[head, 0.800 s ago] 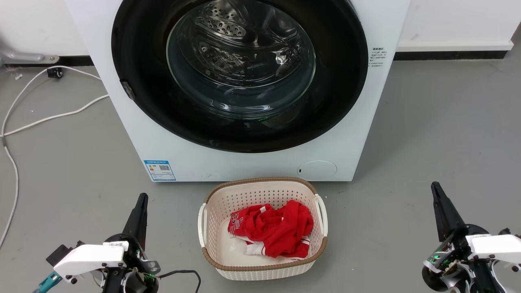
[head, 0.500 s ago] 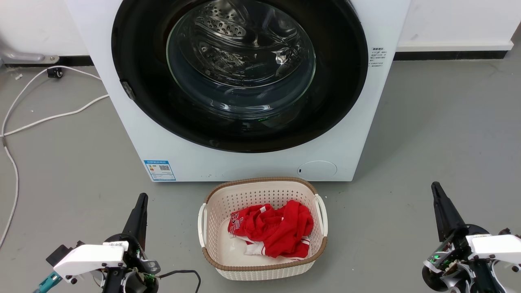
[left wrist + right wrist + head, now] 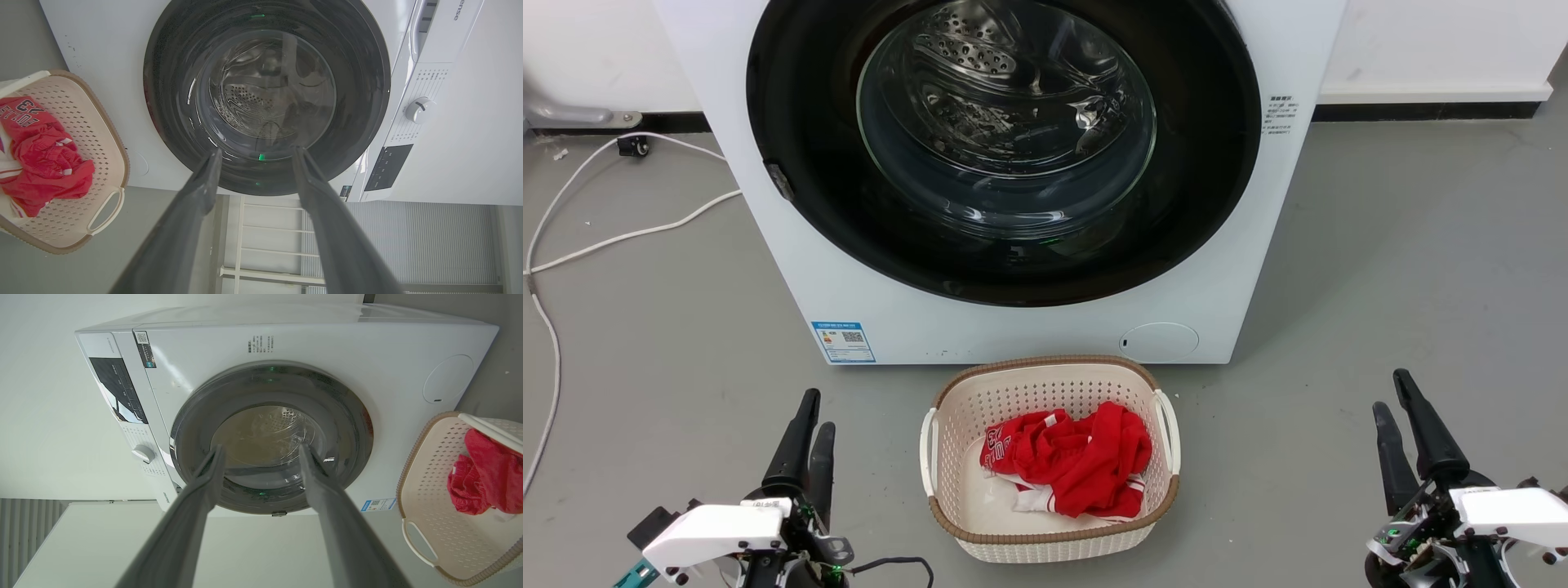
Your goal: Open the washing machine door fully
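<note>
The white washing machine [image 3: 1013, 331] stands straight ahead, and its door [image 3: 1196, 163], a glossy black disc with a clear glass bowl, lies flush against the front. A small latch piece [image 3: 778, 181] sits on the door's left rim. My left gripper [image 3: 818, 411] is open, low at the left over the floor and well short of the machine. At the lower right my right gripper [image 3: 1388, 391] is open as well, also far from the door. In the left wrist view the left gripper [image 3: 256, 152] frames the door [image 3: 367, 81]; the right gripper [image 3: 261, 449] frames the door [image 3: 347, 416] too.
A cream laundry basket [image 3: 947, 506] holding a red garment [image 3: 1078, 461] sits on the grey floor just in front of the machine, between my arms. White cables [image 3: 572, 212] trail over the floor at the left. A blue label [image 3: 843, 341] and a round flap [image 3: 1158, 340] mark the machine's lower front.
Both grippers have gone from shut to open: each showed one closed dark point before and now shows two spread fingers. The door and basket have not moved.
</note>
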{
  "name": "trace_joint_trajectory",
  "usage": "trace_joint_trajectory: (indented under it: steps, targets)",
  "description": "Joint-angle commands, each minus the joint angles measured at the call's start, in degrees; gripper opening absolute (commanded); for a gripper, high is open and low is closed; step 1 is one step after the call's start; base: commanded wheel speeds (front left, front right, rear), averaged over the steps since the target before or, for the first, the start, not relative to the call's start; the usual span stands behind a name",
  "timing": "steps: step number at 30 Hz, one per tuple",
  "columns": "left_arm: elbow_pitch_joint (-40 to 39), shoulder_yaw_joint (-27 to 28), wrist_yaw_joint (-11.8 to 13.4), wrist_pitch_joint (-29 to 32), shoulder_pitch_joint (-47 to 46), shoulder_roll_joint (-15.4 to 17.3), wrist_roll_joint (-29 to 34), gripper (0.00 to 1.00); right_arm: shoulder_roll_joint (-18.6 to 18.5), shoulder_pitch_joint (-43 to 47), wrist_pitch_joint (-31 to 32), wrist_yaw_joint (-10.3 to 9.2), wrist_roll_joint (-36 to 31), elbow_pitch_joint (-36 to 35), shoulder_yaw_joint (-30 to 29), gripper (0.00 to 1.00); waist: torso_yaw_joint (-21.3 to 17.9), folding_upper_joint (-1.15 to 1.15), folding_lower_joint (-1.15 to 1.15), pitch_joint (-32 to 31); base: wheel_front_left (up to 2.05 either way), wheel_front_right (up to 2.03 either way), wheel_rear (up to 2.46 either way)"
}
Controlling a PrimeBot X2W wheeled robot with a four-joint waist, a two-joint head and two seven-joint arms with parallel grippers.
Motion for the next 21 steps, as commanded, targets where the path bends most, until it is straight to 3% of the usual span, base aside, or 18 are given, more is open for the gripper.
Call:
trace_joint_trajectory:
  steps: [1, 11, 21]
  targets:
    - [-1.66, -0.99, -0.06, -0.89, -1.21, 0.27, 0.02, 1.0, -0.13, -0.98, -0.87, 0.01, -0.14, -1.91, 0.59, 1.0, 0.0, 0.0, 0.0, -0.01, 0.0, 0.0, 0.0]
    - [-4.75, -2.22, -0.08, -3.49, -1.26, 0.23, 2.47, 1.0, -0.05, -0.21, -3.3, 0.01, -4.35, -4.35, 1.16, 1.0, -0.01, 0.0, 0.0, -0.06, 0.0, 0.0, 0.0]
    - [-9.37, -1.95, -0.1, -5.91, -1.59, 0.19, 14.32, 1.0, 0.04, 0.18, -5.71, 0.01, -20.28, -8.19, 1.97, 1.0, -0.13, 0.0, 0.0, -0.01, 0.0, 0.0, 0.0]
